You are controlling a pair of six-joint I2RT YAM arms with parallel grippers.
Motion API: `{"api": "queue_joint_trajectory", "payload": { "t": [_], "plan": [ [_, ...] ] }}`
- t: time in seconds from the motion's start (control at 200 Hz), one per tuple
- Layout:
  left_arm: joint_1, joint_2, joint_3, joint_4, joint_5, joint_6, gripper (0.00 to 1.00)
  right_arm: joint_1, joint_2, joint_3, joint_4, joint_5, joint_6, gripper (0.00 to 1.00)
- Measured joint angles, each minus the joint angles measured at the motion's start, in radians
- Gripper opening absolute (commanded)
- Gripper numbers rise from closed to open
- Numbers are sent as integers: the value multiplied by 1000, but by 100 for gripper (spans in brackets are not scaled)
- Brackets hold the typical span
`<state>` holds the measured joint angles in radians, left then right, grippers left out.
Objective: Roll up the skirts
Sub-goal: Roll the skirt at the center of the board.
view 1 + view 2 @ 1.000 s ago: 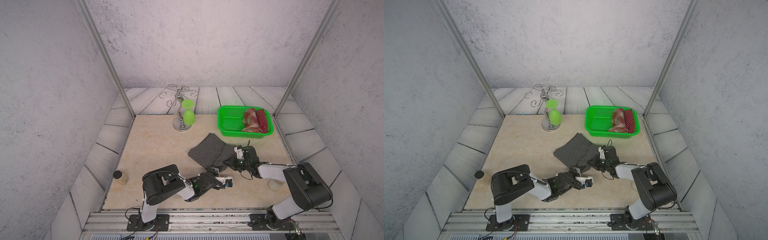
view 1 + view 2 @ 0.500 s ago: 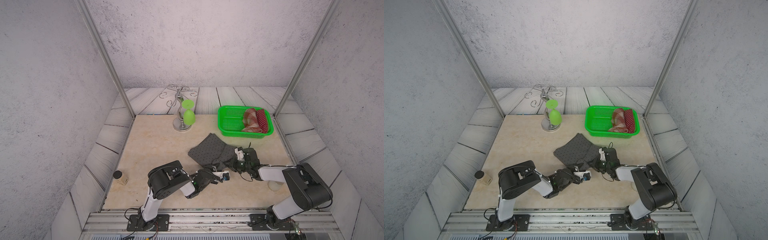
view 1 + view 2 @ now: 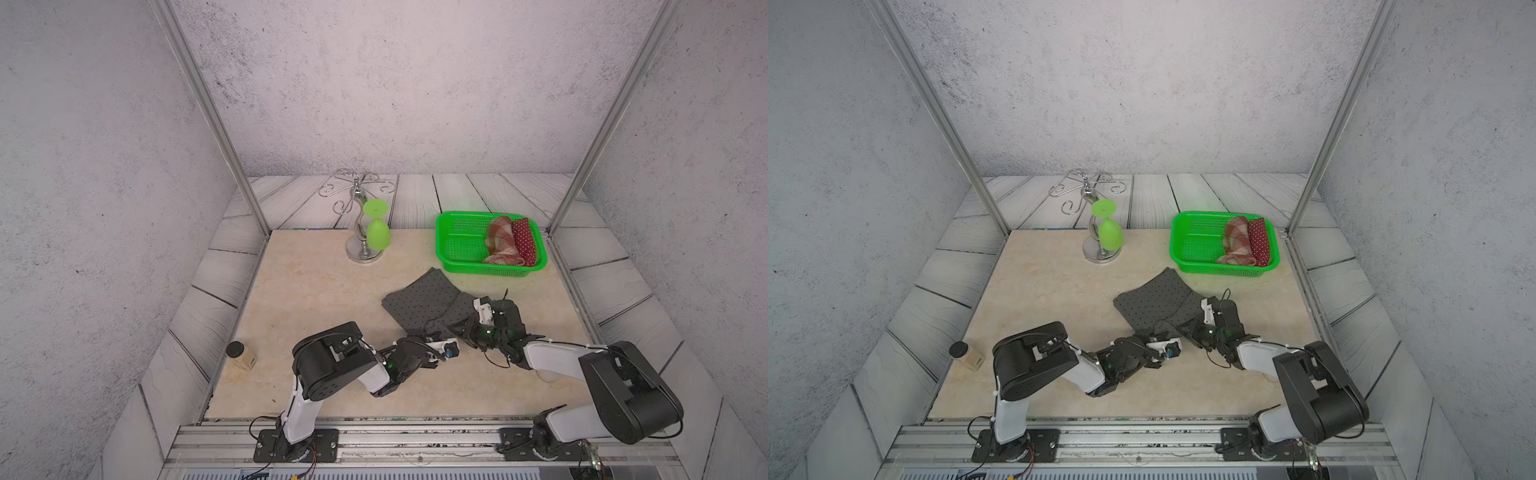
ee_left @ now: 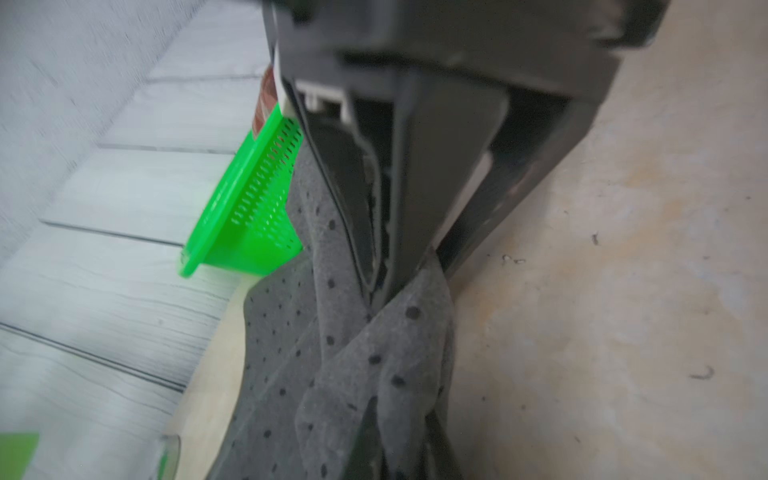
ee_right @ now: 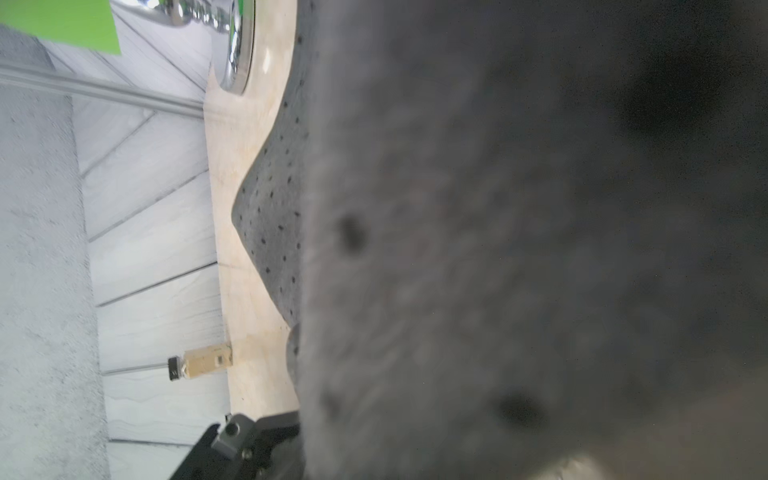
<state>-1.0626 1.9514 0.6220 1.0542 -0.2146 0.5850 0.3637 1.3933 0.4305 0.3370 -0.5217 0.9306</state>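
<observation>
The dark grey dotted skirt (image 3: 424, 297) (image 3: 1154, 297) lies partly flat on the beige table, its near edge bunched up. My left gripper (image 3: 430, 333) (image 4: 399, 453) is at that near edge, shut on a raised fold of the grey skirt (image 4: 374, 353). My right gripper (image 3: 455, 328) (image 4: 384, 291) stands close beside it, its tips pinching the same edge. In the right wrist view the grey skirt (image 5: 457, 249) fills most of the picture and hides the jaws. The plaid skirt (image 3: 500, 241) and the dark red dotted skirt (image 3: 524, 241) lie rolled in the green basket (image 3: 457, 245).
A silver stand (image 3: 361, 253) with a green glass (image 3: 376, 232) hanging on it is at the back of the table. A small bottle with a black cap (image 3: 241, 356) sits at the left edge. Metal posts and grey walls enclose the table.
My left gripper has moved forward to the skirt's near edge and closed on a fold of it. The right gripper has stayed at the edge.
</observation>
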Motion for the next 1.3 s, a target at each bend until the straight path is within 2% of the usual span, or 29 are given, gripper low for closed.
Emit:
{"api": "queue_joint_trajectory", "payload": {
  "t": [0.055, 0.135, 0.24, 0.405, 0.656, 0.781, 0.831, 1.056, 1.301],
  "plan": [
    [14, -29, -5, -48, 13, -70, 0, 0, -43, 1, -34, 3, -14, 54],
    [39, -58, -13, -93, 53, -172, 0, 2, -105, 2, -71, 19, -50, 64],
    [84, -71, -13, -138, 153, -319, 0, 2, -159, 3, -109, 33, -76, 69],
    [172, -65, -14, -126, 348, -546, 0, 2, -164, 3, -143, 40, -95, 73],
    [338, 69, -28, 137, 692, -933, 0, 2, -55, 17, -134, 47, -104, 80],
    [393, 154, -11, 273, 825, -1113, 0, 2, 2, 52, -107, 59, -112, 82],
    [406, 185, 3, 311, 861, -1173, 0, 2, 18, 62, -83, 64, -113, 85],
    [443, 307, 82, 486, 970, -1421, 0, 2, 99, 101, 29, 79, -97, 85],
    [456, 344, 108, 549, 1005, -1540, 0, 2, 250, 171, 130, 78, -48, 84]
  ]
}}
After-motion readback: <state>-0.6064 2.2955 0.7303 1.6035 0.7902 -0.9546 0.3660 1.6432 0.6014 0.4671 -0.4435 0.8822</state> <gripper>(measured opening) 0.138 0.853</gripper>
